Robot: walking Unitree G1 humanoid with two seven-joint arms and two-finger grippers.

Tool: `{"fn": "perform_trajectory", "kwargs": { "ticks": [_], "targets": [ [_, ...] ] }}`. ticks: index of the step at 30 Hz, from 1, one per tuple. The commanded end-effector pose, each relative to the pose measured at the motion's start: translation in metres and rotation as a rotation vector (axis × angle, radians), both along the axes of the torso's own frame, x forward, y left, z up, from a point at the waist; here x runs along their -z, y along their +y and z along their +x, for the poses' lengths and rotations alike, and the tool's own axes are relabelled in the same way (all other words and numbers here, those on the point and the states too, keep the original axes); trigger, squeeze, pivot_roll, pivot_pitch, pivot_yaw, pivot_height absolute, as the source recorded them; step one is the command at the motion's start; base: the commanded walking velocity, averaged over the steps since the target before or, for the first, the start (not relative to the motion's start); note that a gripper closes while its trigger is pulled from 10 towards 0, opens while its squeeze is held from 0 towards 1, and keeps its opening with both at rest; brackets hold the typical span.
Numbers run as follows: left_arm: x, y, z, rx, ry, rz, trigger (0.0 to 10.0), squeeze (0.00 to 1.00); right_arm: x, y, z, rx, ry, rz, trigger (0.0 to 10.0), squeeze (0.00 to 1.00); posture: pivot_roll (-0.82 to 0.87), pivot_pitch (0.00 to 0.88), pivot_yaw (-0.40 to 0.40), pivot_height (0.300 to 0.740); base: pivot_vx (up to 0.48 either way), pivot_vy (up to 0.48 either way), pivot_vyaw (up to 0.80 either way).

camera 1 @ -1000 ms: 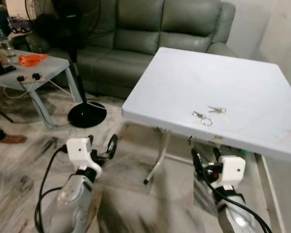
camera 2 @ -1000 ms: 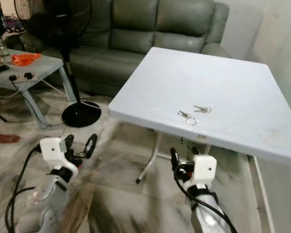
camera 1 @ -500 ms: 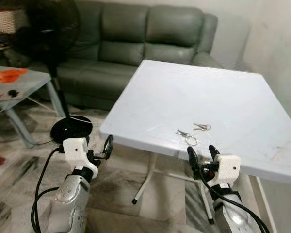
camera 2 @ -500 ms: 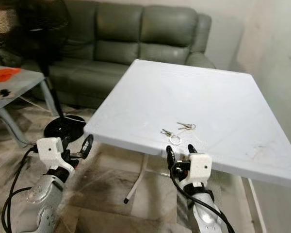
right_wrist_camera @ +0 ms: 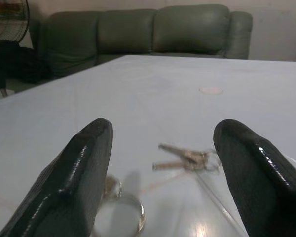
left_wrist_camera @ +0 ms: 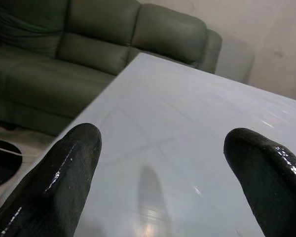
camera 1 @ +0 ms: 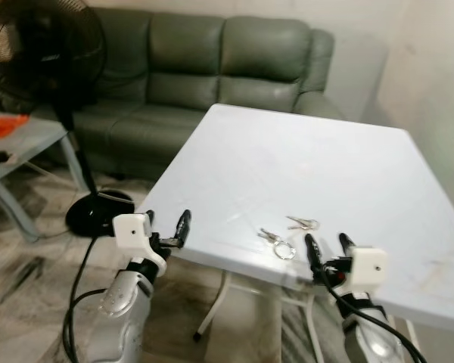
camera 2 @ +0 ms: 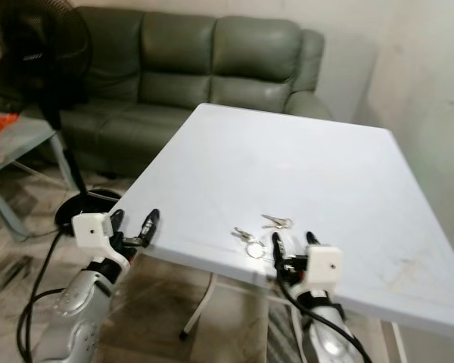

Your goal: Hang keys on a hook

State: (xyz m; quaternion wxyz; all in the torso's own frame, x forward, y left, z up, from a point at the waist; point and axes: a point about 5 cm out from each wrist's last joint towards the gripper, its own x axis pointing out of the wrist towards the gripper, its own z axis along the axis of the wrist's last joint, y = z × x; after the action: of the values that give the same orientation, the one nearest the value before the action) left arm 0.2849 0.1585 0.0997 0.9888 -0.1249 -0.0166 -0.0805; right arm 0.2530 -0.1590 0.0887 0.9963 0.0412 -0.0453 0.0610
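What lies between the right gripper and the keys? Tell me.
Nothing but bare white table. In the right wrist view the right gripper is open, and the keys lie just ahead between its fingers, untouched.

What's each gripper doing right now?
Left gripper: open, empty, at the table edge.
Right gripper: open, empty, just short of the keys.

White table (keys on it)

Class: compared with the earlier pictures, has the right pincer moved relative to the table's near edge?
Yes. The right pincer has moved in from short of the table edge to over the table, fingers open just behind the keys.
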Motion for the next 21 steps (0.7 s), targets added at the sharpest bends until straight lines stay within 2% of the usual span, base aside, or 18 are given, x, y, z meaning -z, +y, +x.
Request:
{"fn": "perform_trajectory", "kwargs": {
  "ticks": [1,11,17,19,21],
  "targets": [
    [-0.0023,-0.0121,0.0015,0.035,-0.004,-0.016,10.0,0.0,0.0011,-0.012,-0.0028,0.041,0.008,-0.014,10.0,0.0,0.02,0.0,-0.032,0.74,0.371,0.0,0.0],
    [-0.0026,-0.0132,0.0012,0.044,-0.002,-0.012,10.0,0.0,0.0019,-0.0113,-0.0031,0.045,0.013,-0.01,10.0,0.0,0.02,0.0,-0.03,0.74,0.363,0.0,0.0],
    [-0.002,-0.0157,0.0013,0.044,0.006,0.009,10.0,0.0,0.0046,-0.0121,-0.0029,0.06,0.039,0.016,10.0,0.0,0.02,0.002,-0.029,0.74,0.0,0.0,0.0],
    [-0.0032,-0.0184,0.001,0.074,0.001,0.026,10.0,0.0,0.0059,-0.0124,-0.0013,0.068,0.07,0.025,10.0,0.0,0.02,0.008,-0.027,0.74,0.0,0.0,0.0],
    [-0.0037,-0.0216,-0.0001,0.101,-0.004,0.038,10.0,0.0,0.0037,-0.0122,-0.0005,0.048,0.054,0.005,10.0,0.0,0.02,0.008,-0.027,0.74,0.0,0.0,0.0]
  ]
}}
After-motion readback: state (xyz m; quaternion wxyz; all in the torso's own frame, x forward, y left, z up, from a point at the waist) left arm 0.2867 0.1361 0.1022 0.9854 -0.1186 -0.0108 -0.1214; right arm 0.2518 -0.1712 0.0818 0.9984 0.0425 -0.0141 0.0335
